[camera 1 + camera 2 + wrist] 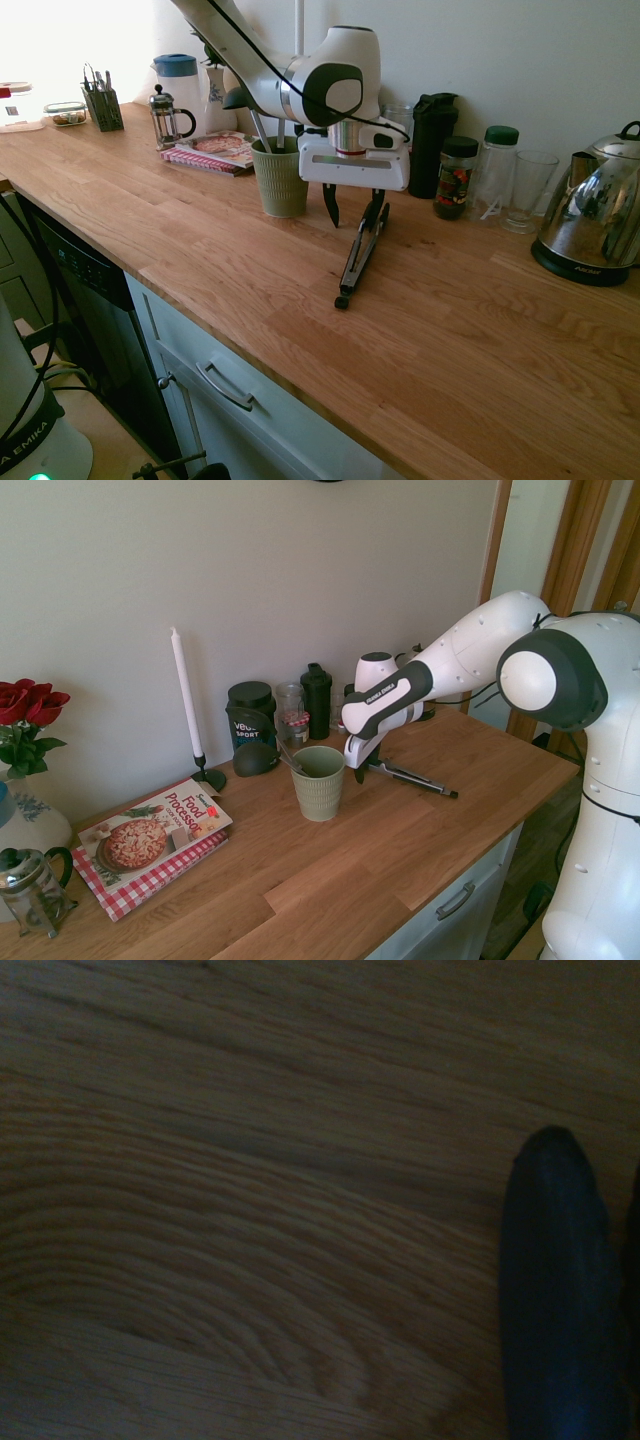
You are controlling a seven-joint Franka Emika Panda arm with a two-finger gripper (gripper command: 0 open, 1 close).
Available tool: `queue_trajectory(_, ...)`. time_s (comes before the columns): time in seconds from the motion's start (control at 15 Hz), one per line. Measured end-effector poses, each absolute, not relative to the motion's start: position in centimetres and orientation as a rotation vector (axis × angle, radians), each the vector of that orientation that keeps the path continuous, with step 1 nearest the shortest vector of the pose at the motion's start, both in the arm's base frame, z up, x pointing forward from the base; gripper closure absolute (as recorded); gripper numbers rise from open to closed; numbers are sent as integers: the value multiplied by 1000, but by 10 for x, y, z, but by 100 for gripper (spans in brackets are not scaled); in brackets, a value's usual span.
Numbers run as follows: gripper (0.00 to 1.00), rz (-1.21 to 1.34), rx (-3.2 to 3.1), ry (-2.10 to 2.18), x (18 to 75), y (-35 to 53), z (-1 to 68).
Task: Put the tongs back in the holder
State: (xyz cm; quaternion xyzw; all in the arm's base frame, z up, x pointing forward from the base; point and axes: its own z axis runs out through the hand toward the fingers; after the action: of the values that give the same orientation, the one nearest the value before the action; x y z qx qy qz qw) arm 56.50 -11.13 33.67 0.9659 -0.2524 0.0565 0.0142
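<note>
Tongs are stretching out from beneath the gripper, whose fingers are standing apart. Holder is sitting upright just beside the gripper, with utensils leaning inside.

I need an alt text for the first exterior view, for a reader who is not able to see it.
A white robot arm reaches down to a wooden counter, its hand open around or above the black-handled end of metal tongs. Beside it stands a green ribbed cup holding utensils; a shiny kettle is at the right.
</note>
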Motion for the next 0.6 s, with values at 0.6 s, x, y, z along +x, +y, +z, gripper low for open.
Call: queue_trajectory(0.6, 100, 172, 2984, -847, 559, -136, 336)
